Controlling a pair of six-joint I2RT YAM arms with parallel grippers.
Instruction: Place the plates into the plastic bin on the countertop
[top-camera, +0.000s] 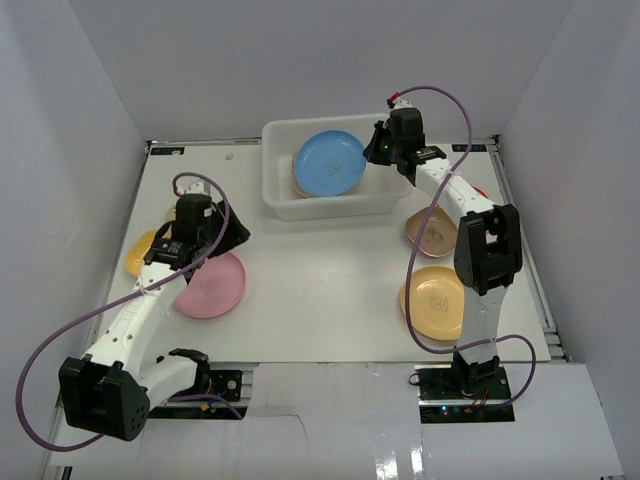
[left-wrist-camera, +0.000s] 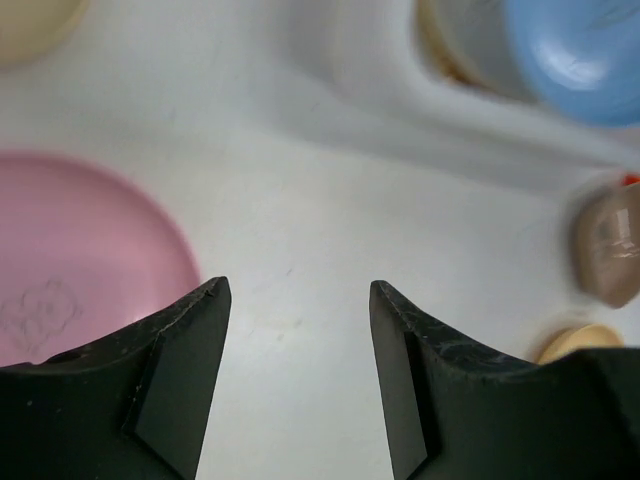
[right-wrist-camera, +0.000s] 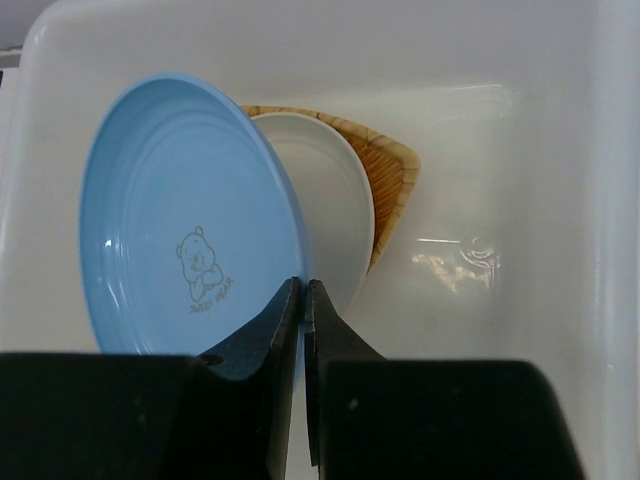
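My right gripper (top-camera: 378, 150) (right-wrist-camera: 303, 290) is shut on the rim of a blue plate (top-camera: 329, 164) (right-wrist-camera: 190, 215) and holds it tilted inside the white plastic bin (top-camera: 275, 165) (right-wrist-camera: 540, 200). Under it lie a cream plate (right-wrist-camera: 335, 205) and a woven wicker tray (right-wrist-camera: 385, 170). My left gripper (top-camera: 222, 240) (left-wrist-camera: 298, 300) is open and empty, well above the countertop (top-camera: 320, 270) beside a pink plate (top-camera: 210, 285) (left-wrist-camera: 70, 250). The blue plate also shows in the left wrist view (left-wrist-camera: 575, 55).
A yellow plate (top-camera: 140, 252) lies left of my left arm. A brown plate (top-camera: 430, 230) (left-wrist-camera: 610, 245) and an orange plate (top-camera: 433, 302) (left-wrist-camera: 580, 340) lie on the right by my right arm. Enclosure walls stand on all sides.
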